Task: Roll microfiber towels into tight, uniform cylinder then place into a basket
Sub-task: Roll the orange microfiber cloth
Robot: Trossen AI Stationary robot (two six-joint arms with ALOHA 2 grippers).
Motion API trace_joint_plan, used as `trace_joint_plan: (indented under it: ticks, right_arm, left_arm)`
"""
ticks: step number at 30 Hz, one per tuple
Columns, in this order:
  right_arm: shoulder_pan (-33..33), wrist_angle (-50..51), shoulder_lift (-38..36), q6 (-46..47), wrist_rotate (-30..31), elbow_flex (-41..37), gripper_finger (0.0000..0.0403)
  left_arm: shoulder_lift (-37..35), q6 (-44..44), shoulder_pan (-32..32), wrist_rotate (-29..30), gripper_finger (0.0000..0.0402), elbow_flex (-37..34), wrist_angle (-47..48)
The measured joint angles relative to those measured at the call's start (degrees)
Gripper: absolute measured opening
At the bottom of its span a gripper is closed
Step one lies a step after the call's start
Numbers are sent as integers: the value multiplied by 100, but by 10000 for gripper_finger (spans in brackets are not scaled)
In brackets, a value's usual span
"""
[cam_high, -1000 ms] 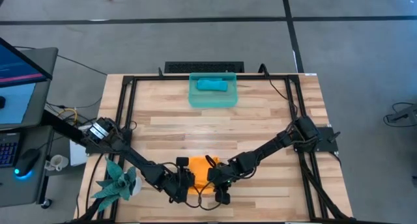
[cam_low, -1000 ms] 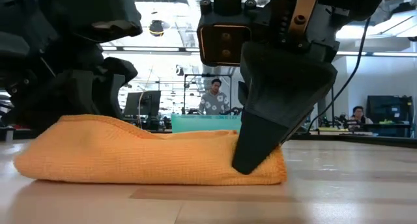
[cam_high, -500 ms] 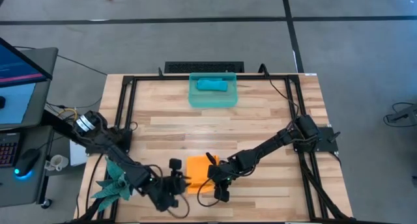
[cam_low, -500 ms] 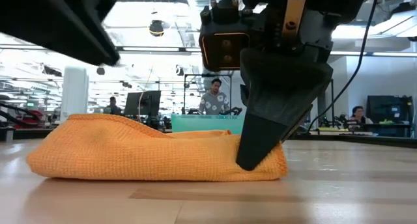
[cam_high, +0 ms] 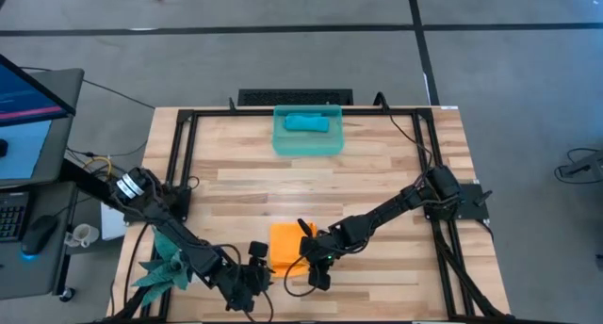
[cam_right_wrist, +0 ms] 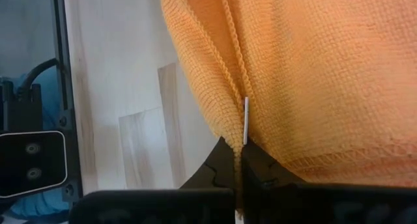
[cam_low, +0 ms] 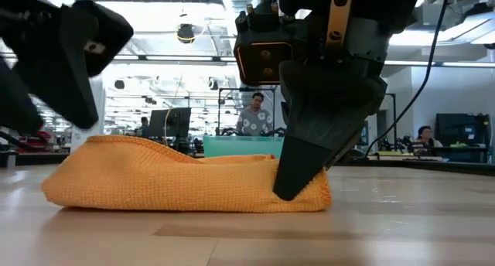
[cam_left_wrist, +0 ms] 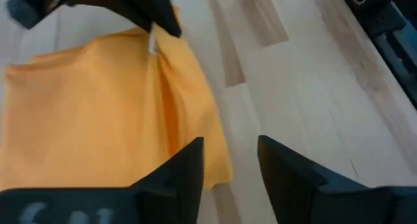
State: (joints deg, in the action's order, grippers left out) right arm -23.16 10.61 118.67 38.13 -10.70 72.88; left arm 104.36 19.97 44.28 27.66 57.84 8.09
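Two towels [cam_high: 286, 250] (one orange), one basket [cam_high: 307, 140], two arms.

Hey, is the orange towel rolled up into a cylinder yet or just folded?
Just folded. The orange towel lies as a flat, layered pad on the table, with the right hand shut on one edge.

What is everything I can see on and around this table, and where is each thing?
orange towel: one, folded, near edge of the table.
teal towel: one, rolled, inside the basket.
basket: one, translucent teal-green, far edge, centre.
plant figure: one, teal, spiky, near left corner.
monitor: one, left of the table.
people: several, in the room behind.
left gripper: one, dark, jaws apart, just left of the orange towel, off it.
right gripper: one, dark, shut on the orange towel's edge.
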Motion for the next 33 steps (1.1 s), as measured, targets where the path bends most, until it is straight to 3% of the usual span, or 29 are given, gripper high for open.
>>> trace_joint_plan:
  ticks: [7,19,23,30,33]
  right_arm:
    - [4,-13,-2,42,-2,2,14]
    - [7,-8,-2,42,-105,2,15]
    - [3,-6,0,42,-111,2,12]
    - [-79,-28,-1,61,-124,2,11]
    - [-162,-63,0,84,-115,4,12]
  left_arm:
    - [507,-287,-242,6,180,2,-243]
    - [594,468,-438,-104,179,28,204]
    - [673,878,-526,-264,142,35,339]
    - [590,1198,-593,-262,16,17,454]
    - [464,1444,-599,-436,14,7,459]
